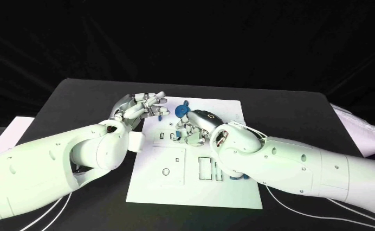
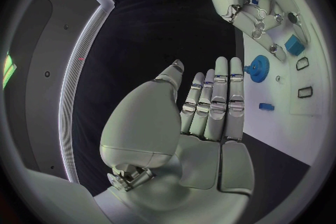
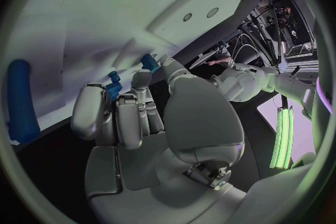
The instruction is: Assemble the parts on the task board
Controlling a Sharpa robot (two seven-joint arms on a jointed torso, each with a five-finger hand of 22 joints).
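Observation:
The white task board (image 1: 183,185) lies in the middle of the black table. My right hand (image 1: 200,125) hovers over the board's middle with its fingers curled down, and a small blue part (image 3: 149,61) stands on the board near its thumb. A second small blue part (image 3: 114,87) shows beside its other fingers. My left hand (image 1: 141,106) is held at the board's far left corner, fingers (image 2: 217,101) stretched out and holding nothing. A blue gear (image 1: 182,110) lies on the board just beyond its fingertips, between the two hands.
A blue block (image 2: 294,45) and a small blue piece (image 2: 266,106) lie on the board near the gear (image 2: 259,68). A long blue rod (image 3: 19,101) lies on the board by my right arm. Several empty slots (image 1: 205,167) mark the board's near half.

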